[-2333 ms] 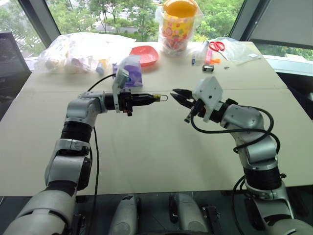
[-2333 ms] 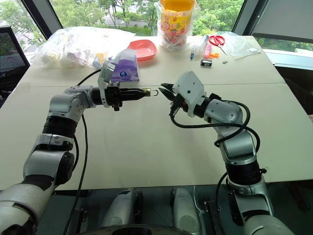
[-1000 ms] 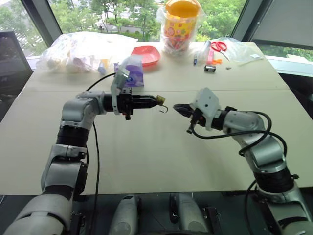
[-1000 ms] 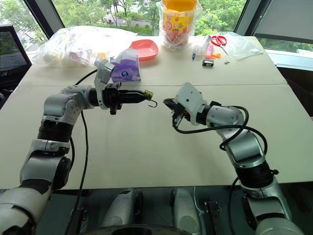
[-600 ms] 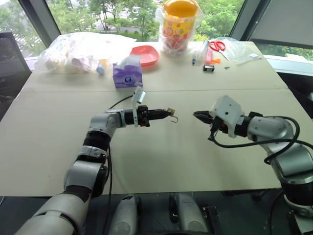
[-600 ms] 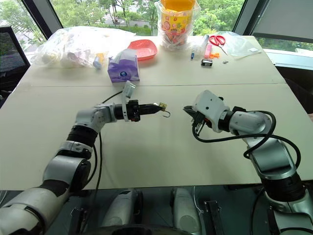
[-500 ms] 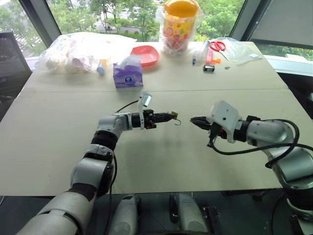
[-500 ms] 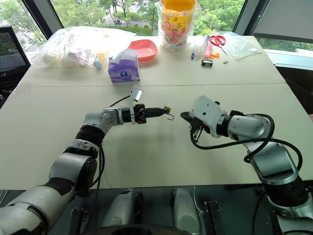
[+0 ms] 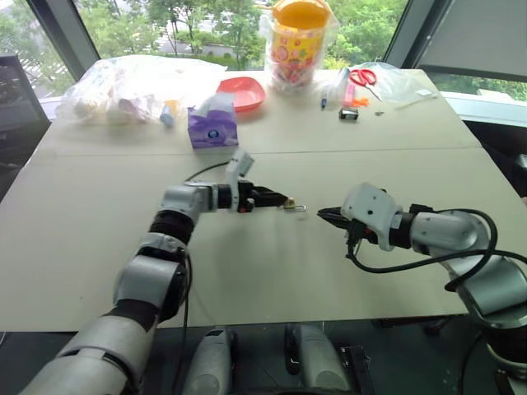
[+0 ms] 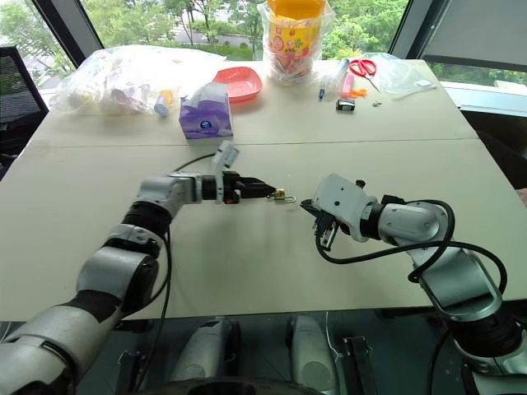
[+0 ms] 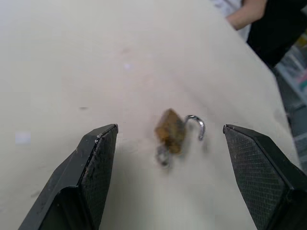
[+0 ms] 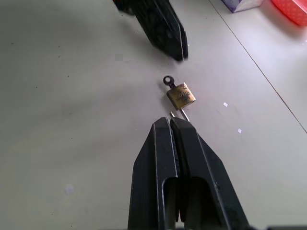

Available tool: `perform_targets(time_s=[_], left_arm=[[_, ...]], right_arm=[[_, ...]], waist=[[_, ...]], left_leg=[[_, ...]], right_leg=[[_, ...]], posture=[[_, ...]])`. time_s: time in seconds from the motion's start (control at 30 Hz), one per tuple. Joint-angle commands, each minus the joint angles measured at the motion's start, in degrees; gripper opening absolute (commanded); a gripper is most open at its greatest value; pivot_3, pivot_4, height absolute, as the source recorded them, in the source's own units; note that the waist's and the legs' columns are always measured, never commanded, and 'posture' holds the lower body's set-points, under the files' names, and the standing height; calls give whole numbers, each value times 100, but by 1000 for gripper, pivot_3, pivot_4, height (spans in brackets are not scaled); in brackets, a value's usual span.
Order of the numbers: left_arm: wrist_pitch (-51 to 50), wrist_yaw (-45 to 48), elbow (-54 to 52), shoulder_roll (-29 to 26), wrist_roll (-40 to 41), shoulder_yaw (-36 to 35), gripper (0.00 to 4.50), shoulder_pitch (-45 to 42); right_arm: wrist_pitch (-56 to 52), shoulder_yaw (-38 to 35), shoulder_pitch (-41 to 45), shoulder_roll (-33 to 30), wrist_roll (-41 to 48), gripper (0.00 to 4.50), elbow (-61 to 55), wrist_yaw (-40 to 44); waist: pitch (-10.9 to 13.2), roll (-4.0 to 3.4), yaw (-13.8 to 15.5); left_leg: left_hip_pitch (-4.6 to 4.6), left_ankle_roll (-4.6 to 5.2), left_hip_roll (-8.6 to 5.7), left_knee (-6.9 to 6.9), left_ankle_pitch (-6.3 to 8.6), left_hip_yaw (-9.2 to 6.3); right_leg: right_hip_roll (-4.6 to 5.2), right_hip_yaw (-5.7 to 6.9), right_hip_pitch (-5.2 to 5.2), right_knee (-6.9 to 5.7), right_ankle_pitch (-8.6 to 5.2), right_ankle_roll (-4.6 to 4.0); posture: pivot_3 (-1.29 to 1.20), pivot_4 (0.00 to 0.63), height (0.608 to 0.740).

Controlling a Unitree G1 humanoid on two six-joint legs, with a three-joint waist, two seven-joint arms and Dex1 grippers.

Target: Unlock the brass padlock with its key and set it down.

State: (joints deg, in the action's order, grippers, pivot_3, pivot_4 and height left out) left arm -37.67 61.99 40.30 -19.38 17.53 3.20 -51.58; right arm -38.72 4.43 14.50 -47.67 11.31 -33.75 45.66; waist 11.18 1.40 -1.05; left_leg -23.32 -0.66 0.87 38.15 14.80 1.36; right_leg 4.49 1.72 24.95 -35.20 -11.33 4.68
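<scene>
While the brass padlock (image 11: 171, 130) lies mid-table (bare board around), left gripper (image 11: 168, 143) gapes empty, right gripper (image 12: 176, 125) closed.

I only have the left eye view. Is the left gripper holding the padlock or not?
Observer: No. In the left wrist view the left gripper is wide open, and the padlock lies on the table between its fingers, touching neither.
Operator: Is the shackle open?
Observer: Yes. One end of the shackle stands free of the body, like a hook.
Operator: Where's the key?
Observer: The key sticks out of the padlock's end. The right gripper is shut and empty, pointing at the padlock.
</scene>
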Motion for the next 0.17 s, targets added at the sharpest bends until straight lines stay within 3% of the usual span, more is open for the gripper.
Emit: perform_targets(time_s=[0.03, 0.17], left_arm=[[-218, 153, -1297, -426, 165, -91, 3625, 410], [-469, -216, -2480, -697, 487, -529, 3625, 1004]], right_arm=[[135, -195, -79, -26, -2, 0, -116, -68], [227, -283, -203, 182, 12, 0, 62, -267]], waist=[[-1, -1, 40], [-1, -1, 116]], left_leg=[[0, 0, 1, -1, 0, -1], [-9, 0, 0, 5, 0, -3]], right_leg=[[0, 0, 0, 0, 0, 0], [15, -2, -3, 8, -3, -3]], posture=[[0, 150, 740], [0, 150, 740]])
